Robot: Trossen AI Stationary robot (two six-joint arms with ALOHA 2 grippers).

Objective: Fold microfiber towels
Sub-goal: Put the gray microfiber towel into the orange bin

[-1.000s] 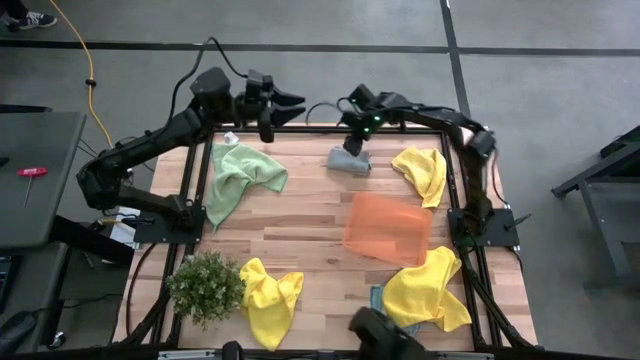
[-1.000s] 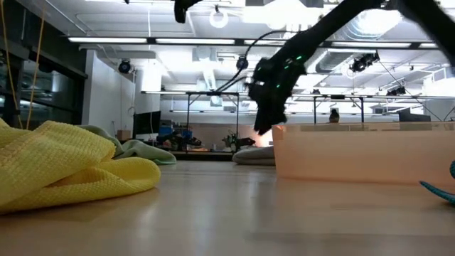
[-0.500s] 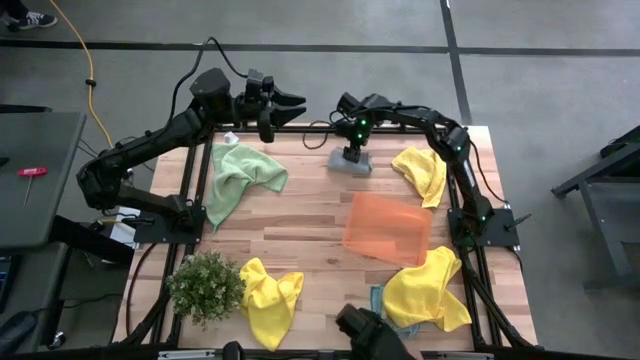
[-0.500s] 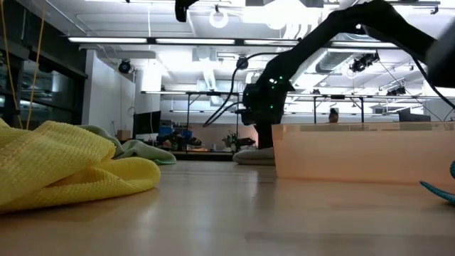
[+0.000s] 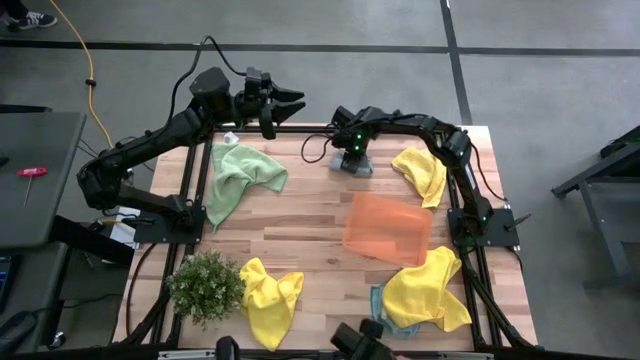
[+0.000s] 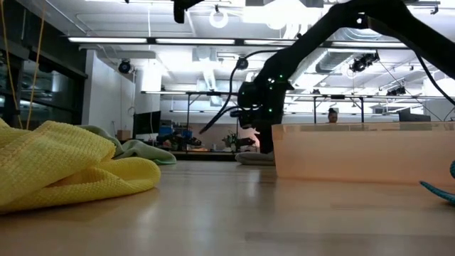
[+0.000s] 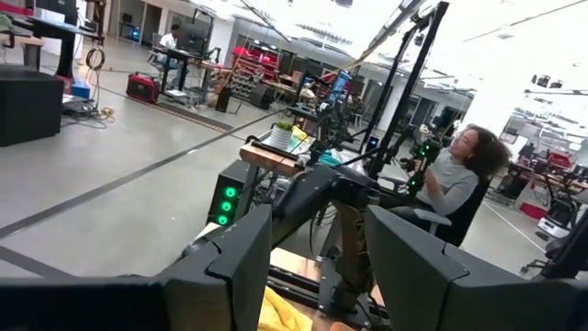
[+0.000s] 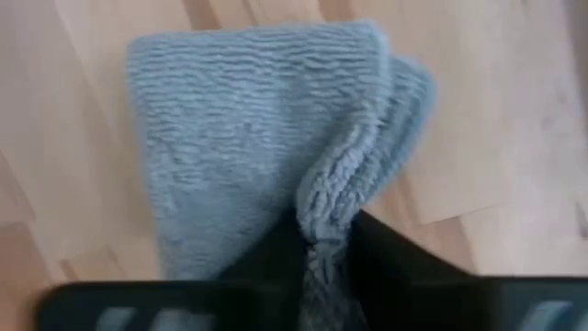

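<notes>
The grey-blue towel [image 8: 266, 156] is a thick, ribbed, fuzzy cloth, folded into a compact bundle with a ridge of fabric pulled up along one side. It lies on the wooden table [image 5: 300, 225] beyond the far corner of the orange bin [image 5: 387, 228], between the pale green towel [image 5: 238, 176] and a yellow towel [image 5: 422, 172]. In the high view its long axis runs roughly left to right.

The right gripper [image 8: 323, 241] pinches that raised ridge between its two dark fingers [image 8: 266, 253], pressed together on the cloth.

The left gripper [image 5: 285, 105] hovers past the table's far edge, well apart from the bin, fingers spread.
</notes>
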